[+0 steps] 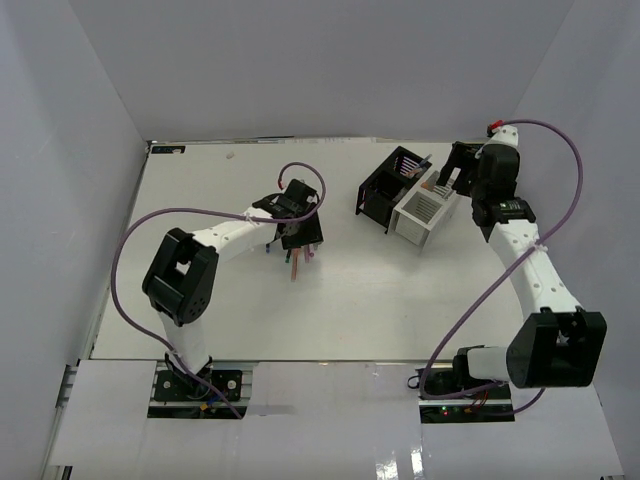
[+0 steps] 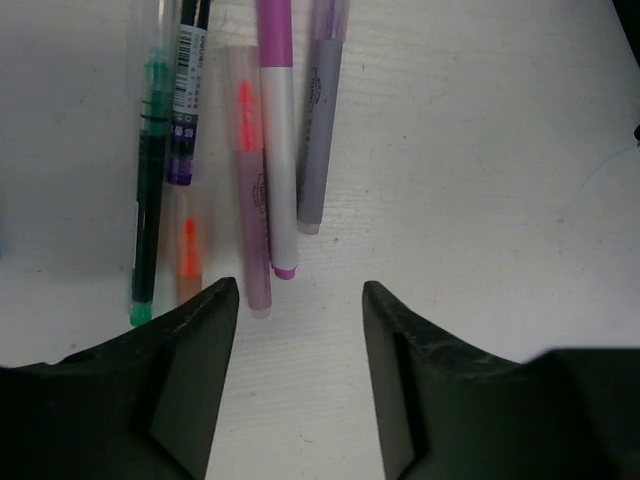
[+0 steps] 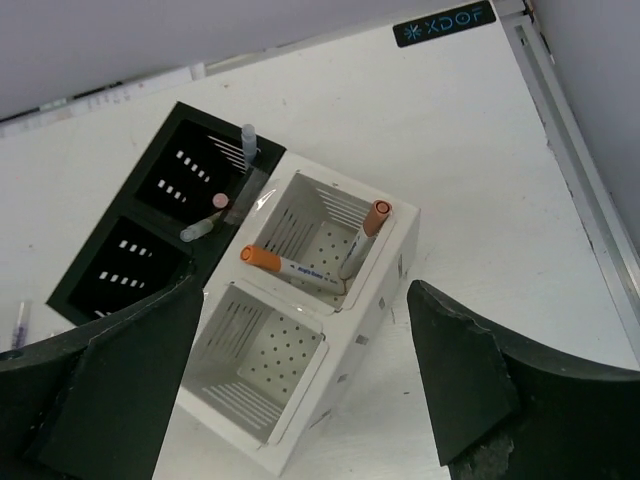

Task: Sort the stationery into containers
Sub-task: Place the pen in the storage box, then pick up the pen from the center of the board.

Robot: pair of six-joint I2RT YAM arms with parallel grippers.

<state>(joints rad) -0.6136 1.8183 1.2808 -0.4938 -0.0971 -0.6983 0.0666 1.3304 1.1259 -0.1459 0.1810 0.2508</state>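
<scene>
Top view
Table (image 1: 220, 310): we see both arms reaching in from the near edge.
Left gripper (image 1: 300, 243): hangs low over a loose bunch of pens (image 1: 296, 262) lying left of the middle of the table.
Black box (image 1: 378, 195): stands just right of the middle, side against side with the white box (image 1: 418, 222).
Right gripper (image 1: 450, 175): sits above the far end of the white box.

Left wrist view
Left gripper state: released; the fingers (image 2: 190, 340) stand apart and we see the pink marker's end and bare table between them.
Pens: they lie side by side just beyond the fingertips, running away from the camera.
Order from left: green pen (image 2: 148, 230), dark pen (image 2: 185, 90) with a printed label, orange marker (image 2: 189, 255), pink marker (image 2: 250, 200), white pen (image 2: 279, 170) with magenta ends, grey pen (image 2: 315, 150).
Nearest: the pink marker's end is just beside the left finger's tip; whether they touch, we cannot tell.

Right wrist view
Right gripper state: released, spread wide above the white box and holding nothing.
White box: two orange-capped markers (image 3: 290, 268) lean in its far compartment, their lower ends meeting.
Black box: three capped pens (image 3: 247, 145) lean along the wall next to the white box; which compartment, we cannot tell.
Sticker (image 3: 445, 22): on the table's far corner.
</scene>
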